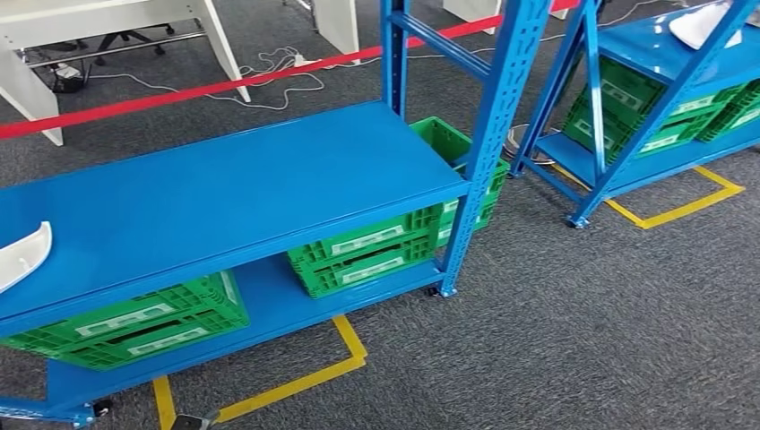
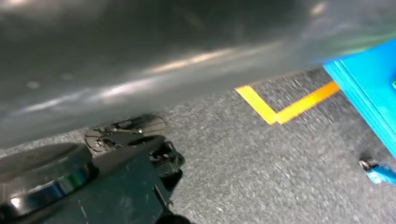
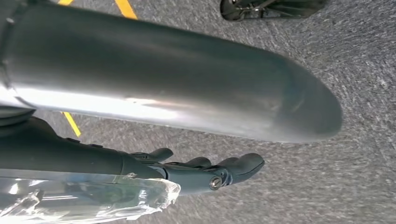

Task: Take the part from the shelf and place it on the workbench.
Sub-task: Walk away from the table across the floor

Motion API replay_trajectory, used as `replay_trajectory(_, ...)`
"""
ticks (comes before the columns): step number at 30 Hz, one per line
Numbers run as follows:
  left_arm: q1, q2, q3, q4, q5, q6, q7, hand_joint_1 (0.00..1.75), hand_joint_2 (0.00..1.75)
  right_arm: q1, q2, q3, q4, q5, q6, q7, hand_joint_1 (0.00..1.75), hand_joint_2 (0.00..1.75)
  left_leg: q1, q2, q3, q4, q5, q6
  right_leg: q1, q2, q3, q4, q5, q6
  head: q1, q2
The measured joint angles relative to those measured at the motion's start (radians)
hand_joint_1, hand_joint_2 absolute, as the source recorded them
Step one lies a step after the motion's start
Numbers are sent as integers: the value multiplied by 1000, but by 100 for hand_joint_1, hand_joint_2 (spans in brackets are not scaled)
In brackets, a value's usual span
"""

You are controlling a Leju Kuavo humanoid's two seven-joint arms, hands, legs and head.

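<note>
A white curved part (image 1: 21,254) lies on the top board of the near blue shelf (image 1: 233,193), at its far left end, partly cut off by the picture's edge. Below that board, on the lower level, stand green plastic crates (image 1: 134,324), one pair at the left and another pair (image 1: 376,251) at the right beside the blue upright (image 1: 484,143). A second blue rack (image 1: 663,98) stands well apart to the right, with more green crates (image 1: 627,107) inside it and another white part (image 1: 703,25) on its top board. Yellow floor tape (image 1: 296,381) marks the grey carpet (image 1: 609,322) around both racks, and a red barrier tape (image 1: 179,94) runs across behind the near shelf, in front of white furniture legs and loose cables.

In the right wrist view the right hand (image 3: 205,170) hangs over the carpet beside a silver limb; its dark fingers (image 3: 243,164) lie nearly straight and close together with nothing between them, so it reads as open and holding nothing. Clear plastic wrap (image 3: 84,198) covers the part of the arm just behind it.

In the left wrist view the picture is blurred, showing carpet, a corner of yellow tape (image 2: 280,105) and a blue shelf edge (image 2: 369,93); the left hand's fingers cannot be made out there, so its state cannot be told.
</note>
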Motion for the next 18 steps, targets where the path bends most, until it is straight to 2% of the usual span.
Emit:
replay_trajectory(2,2,0,0,0,0,0,0,0,0,-3,0,-1,0,2,0,0,0,0,1,-21,0,-9,-1,7,2,-23,11,-3,-5,9,0,0)
replay_trajectory(3,5,0,0,-1,1,0,0,0,0,-5,0,-2,0,3,0,0,0,0,5,-33,2,-14,2,11,1,-12,13,1,-12,13,1,0)
replay_trajectory(4,6,1,0,-1,2,0,0,0,0,-6,0,-2,0,4,0,-1,0,0,8,-46,4,-19,5,16,-1,13,7,20,-26,18,3,0)
replay_trajectory(5,5,0,1,-1,2,0,0,0,0,-6,0,-2,-1,5,0,-1,0,0,12,-59,7,-24,8,20,-3,47,-12,62,-50,23,5,0)
replay_trajectory(6,4,-1,1,-1,3,0,0,0,0,-6,0,-3,-1,6,0,-1,0,0,13,-72,7,-24,9,22,-5,83,-44,126,-79,26,8,0)
replay_trajectory(7,2,-3,1,-1,3,0,0,0,0,-4,0,-4,-1,7,0,-1,0,0,13,-86,6,-24,9,23,-6,102,-83,199,-106,28,9,0)
replay_trajectory(8,2,-4,1,-1,3,1,0,0,0,-2,0,-5,-2,8,0,0,0,0,13,-101,6,-24,9,23,-7,110,-119,259,-122,30,10,0)
replay_trajectory(9,3,-5,1,-1,3,1,0,0,0,-1,0,-7,-2,9,-1,-1,0,0,14,-115,7,-24,8,23,-7,113,-142,288,-117,32,10,0)
replay_trajectory(10,4,-5,1,-1,3,1,0,0,0,0,0,-9,-3,10,-1,-2,0,0,14,-130,9,-23,8,22,-8,114,-146,276,-92,32,10,0)
replay_trajectory(11,4,-5,1,-1,3,1,0,0,0,0,0,-11,-3,11,-2,-3,0,0,16,-145,11,-23,7,20,-9,120,-131,225,-50,33,10,0)
replay_trajectory(12,4,-6,1,-1,3,1,0,0,0,0,0,-13,-4,12,-2,-4,0,0,17,-159,13,-21,5,17,-13,139,-106,156,-7,34,10,0)
replay_trajectory(13,3,-6,1,-1,3,1,0,0,0,0,0,-15,-4,13,-3,-5,0,0,17,-172,12,-18,3,12,-18,168,-80,91,21,35,12,0)
replay_trajectory(14,2,-6,1,-1,3,1,0,0,0,-1,0,-17,-5,15,-3,-6,0,0,16,-185,9,-15,3,7,-22,192,-59,46,36,33,12,0)
replay_trajectory(15,2,-6,1,-1,3,2,0,0,0,-1,0,-19,-5,16,-4,-6,0,0,16,-196,4,-13,4,0,-24,210,-49,26,37,29,12,0)
replay_trajectory(16,2,-5,1,-1,3,2,0,0,0,-1,0,-21,-6,17,-4,-6,0,0,17,-209,-1,-11,7,-6,-24,212,-46,21,33,23,12,0)
replay_trajectory(17,4,-5,1,-1,3,2,0,0,0,-1,0,-22,-6,18,-5,-6,0,0,19,-221,-6,-12,10,-12,-24,199,-44,22,34,15,12,0)
replay_trajectory(18,7,-4,1,-1,3,2,0,0,0,-1,0,-22,-7,18,-5,-7,0,0,20,-220,-9,-9,8,-17,-23,186,-43,20,36,9,11,0)
